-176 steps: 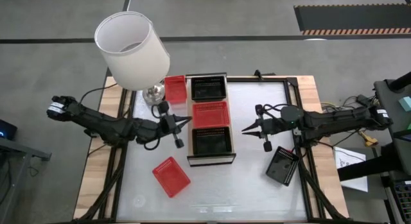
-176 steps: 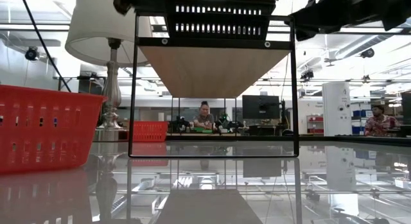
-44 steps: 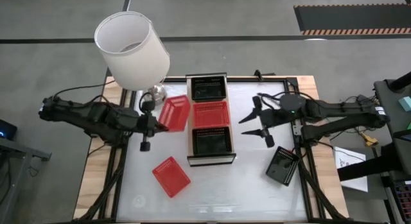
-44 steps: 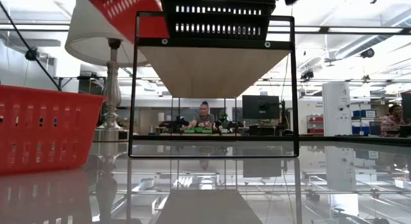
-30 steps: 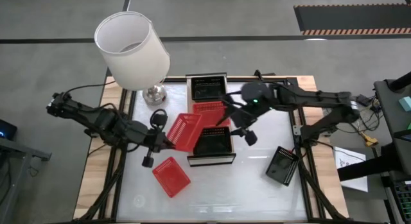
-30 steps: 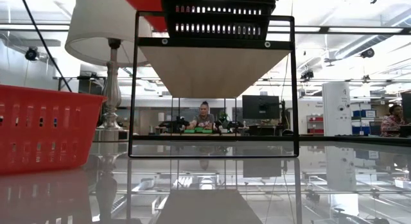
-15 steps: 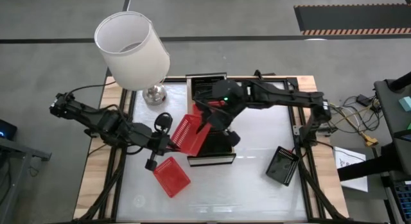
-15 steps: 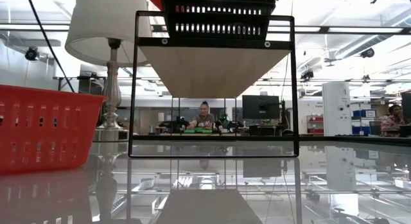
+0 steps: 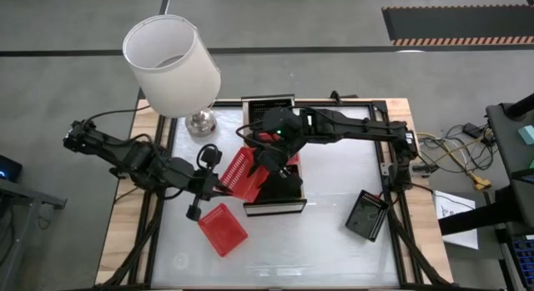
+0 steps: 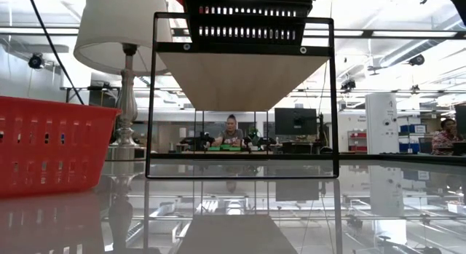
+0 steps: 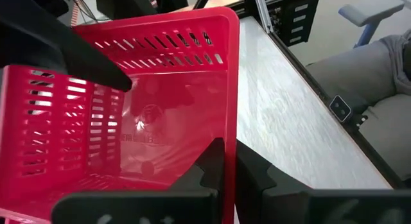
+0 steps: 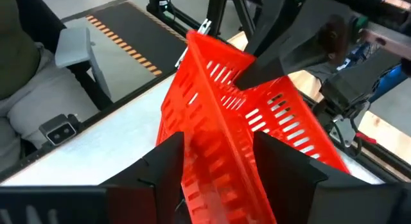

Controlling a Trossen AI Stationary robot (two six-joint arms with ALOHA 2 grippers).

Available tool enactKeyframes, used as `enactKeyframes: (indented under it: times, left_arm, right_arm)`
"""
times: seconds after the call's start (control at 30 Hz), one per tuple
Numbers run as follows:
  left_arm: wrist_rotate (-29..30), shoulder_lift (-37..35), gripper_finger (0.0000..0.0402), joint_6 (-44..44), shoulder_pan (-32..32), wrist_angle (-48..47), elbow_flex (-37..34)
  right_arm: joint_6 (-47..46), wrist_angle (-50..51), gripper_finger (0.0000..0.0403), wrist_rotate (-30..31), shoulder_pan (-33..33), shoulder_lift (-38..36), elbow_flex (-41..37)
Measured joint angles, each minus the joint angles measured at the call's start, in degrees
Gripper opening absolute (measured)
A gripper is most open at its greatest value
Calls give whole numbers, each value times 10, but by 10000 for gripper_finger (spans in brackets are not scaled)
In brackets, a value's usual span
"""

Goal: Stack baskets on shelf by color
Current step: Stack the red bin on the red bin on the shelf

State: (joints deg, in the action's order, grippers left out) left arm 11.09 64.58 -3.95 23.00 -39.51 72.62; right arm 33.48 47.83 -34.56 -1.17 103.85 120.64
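Three red slotted plastic baskets show from above: one tilted on edge between the arms [image 9: 243, 176], one lying on the white tabletop nearer the front [image 9: 222, 228], and one on the shelf, mostly covered by the right arm [image 9: 291, 158]. Three black slotted plastic baskets show: one at the shelf's far end [image 9: 270, 114], one at its near end [image 9: 279, 189], and one on the tabletop to the right [image 9: 367, 214]. There is one long light-wood shelf with a dark frame [image 9: 272, 208], one white-shaded table lamp [image 9: 172, 65], and two dark robot arms. In the room behind, two people sit at desks [image 10: 231, 130] [image 10: 446, 132].
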Motion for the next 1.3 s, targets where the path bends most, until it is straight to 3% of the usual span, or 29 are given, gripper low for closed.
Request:
enactKeyframes:
  times: [0.13,0.43,0.83,1.07,1.3]
  left_arm:
    - [0,-1,0,0,0,0,0]
    - [21,-2,9,-24,0,0,0]
    - [69,-7,124,-109,0,38,0]
    - [94,-16,139,-205,-1,67,0]
    - [191,-29,140,-256,-1,82,-1]
  right_arm:
    - [37,0,140,-3,0,0,-2]
    - [95,15,16,-6,1,-1,-3]
    - [86,29,12,7,0,-9,1]
    - [81,49,12,111,2,-22,1]
    - [38,74,12,194,1,-31,1]
